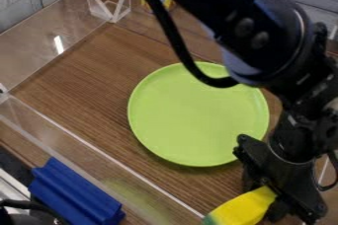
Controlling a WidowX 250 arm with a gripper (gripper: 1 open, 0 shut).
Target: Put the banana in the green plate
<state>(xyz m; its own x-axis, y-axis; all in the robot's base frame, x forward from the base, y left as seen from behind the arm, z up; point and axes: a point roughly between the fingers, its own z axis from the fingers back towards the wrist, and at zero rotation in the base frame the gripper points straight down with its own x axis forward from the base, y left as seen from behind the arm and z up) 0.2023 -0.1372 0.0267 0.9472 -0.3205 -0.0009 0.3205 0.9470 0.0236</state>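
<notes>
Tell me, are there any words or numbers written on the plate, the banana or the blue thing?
No text can be read anywhere in this picture.
The green plate is plain, with no marks.
The banana shows only yellow plastic and a dark tip.
The blue block has ridges but no letters.
The robot arm is black and blurred; any label on it cannot be made out.
</notes>
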